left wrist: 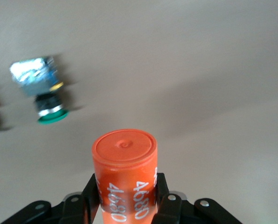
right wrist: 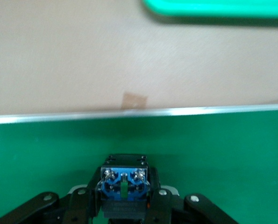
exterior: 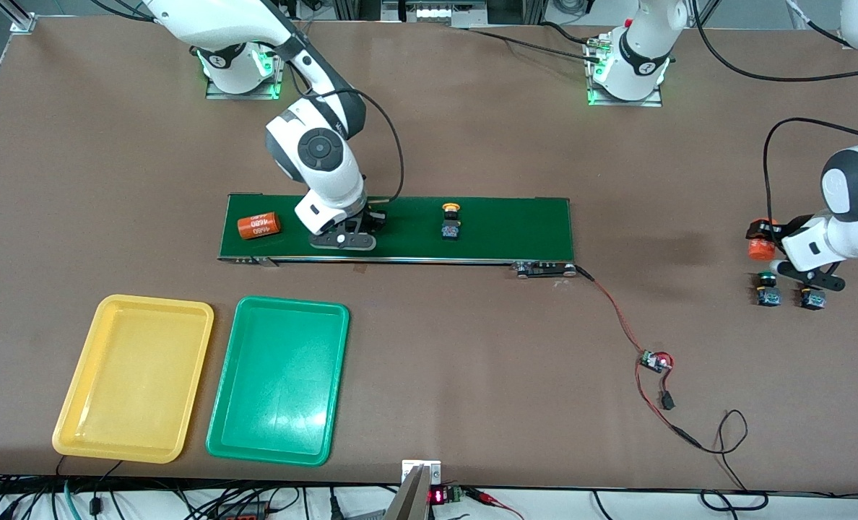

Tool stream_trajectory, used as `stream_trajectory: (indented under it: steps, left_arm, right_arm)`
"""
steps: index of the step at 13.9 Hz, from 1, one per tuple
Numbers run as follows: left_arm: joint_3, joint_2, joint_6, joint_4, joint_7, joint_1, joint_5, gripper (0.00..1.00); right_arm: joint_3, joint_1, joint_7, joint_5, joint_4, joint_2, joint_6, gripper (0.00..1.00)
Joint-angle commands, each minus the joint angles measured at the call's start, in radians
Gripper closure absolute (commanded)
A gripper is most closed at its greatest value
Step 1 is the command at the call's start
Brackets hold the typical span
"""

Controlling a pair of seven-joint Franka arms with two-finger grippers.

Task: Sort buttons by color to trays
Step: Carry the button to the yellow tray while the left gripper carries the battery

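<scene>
right gripper (exterior: 345, 238) mid-frame over belt (exterior: 516, 231), pinching button (right wrist: 124, 184) | lift clear, check cap colour, choose tray | left gripper (exterior: 797, 253) frame-right, pinching cylinder (left wrist: 124, 175)

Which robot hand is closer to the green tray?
The right gripper. It is on the conveyor belt, shut on a button, just up the table from the green tray. The left gripper holds an orange cylinder at the left arm's end of the table.

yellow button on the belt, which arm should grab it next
Right. Its tool is on the conveyor belt beside the yellow button, though shut on another button. The left tool, holding an orange cylinder, is off the belt's end.
</scene>
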Motion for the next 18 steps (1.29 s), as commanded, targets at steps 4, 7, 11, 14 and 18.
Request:
stream_trajectory:
  steps: [4, 7, 11, 14, 18]
  left_arm:
    - [-0.246, -0.085, -0.178, 0.059, 0.02, 0.002, 0.003, 0.78]
    - [-0.394, -0.079, -0.17, 0.062, 0.05, -0.001, -0.006, 0.77]
    - [-0.525, -0.047, -0.092, 0.053, 0.169, -0.044, -0.009, 0.77]
    - [-0.556, -0.001, -0.008, 0.048, 0.367, -0.103, -0.011, 0.78]
    - [-0.573, 0.038, 0.153, -0.007, 0.538, -0.166, 0.0, 0.78]
  right_arm:
    - [-0.076, -0.076, -0.269, 0.04, 0.245, -0.052, -0.3, 0.95]
    - [-0.075, -0.229, -0.493, 0.041, 0.248, -0.062, -0.295, 0.95]
    - [-0.075, -0.349, -0.679, 0.032, 0.248, -0.019, -0.262, 0.95]
    - [-0.076, -0.403, -0.74, -0.018, 0.247, 0.025, -0.184, 0.94]
    - [-0.081, -0.471, -0.757, -0.172, 0.242, 0.086, -0.101, 0.94]
